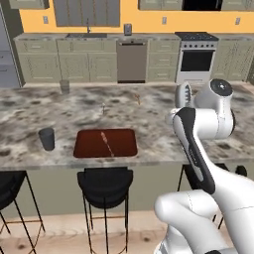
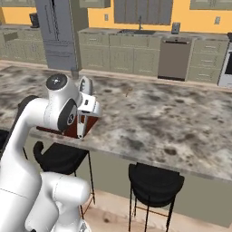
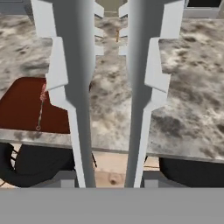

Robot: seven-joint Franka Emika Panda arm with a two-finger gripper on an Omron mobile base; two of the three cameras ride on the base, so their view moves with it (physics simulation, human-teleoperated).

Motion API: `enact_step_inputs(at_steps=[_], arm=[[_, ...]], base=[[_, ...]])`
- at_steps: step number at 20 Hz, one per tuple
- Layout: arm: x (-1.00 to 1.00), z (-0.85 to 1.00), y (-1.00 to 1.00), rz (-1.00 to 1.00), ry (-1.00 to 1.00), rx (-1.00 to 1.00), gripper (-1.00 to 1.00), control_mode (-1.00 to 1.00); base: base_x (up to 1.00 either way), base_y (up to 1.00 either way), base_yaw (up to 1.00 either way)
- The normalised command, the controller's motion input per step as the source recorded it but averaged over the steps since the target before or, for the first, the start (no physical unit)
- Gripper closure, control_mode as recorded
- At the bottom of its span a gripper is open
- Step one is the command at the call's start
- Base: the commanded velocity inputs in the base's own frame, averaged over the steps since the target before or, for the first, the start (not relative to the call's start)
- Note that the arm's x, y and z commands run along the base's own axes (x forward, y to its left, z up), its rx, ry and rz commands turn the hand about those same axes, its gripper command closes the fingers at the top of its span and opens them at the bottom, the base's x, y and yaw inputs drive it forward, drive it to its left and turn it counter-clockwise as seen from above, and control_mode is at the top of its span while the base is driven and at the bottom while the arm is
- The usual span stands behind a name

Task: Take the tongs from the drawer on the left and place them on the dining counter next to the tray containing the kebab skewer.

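- We see the surface [image 1: 30, 106], a long mottled grey-brown granite top with black stools [image 1: 105, 184] tucked along its near edge.
- On it, near the front edge, lies the dark reddish-brown tray [image 1: 89, 149], flat with rounded corners.
- The kebab skewer [image 1: 106, 142] rests inside the tray, running front to back.
- Left of the tray, just apart from it, a small dark grey cup [image 1: 47, 139] stands upright.
- At the far edge stands a second, paler cup [image 1: 65, 86].
- Two small thin items [image 1: 138, 99] lie mid-surface; we cannot quite tell what they are.
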Motion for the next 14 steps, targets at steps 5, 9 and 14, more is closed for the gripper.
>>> enact_step_inputs(at_steps=[5,9,14], arm=[[0.0,0.0,0.0,0.0,0.0,0.0,1.0,1.0],[0.0,0.0,0.0,0.0,0.0,0.0,1.0,1.0],[0.0,0.0,0.0,0.0,0.0,0.0,1.0,1.0]], base=[[0.45,0.09,0.0],[0.59,0.05,0.0],[0.58,0.02,0.0]])
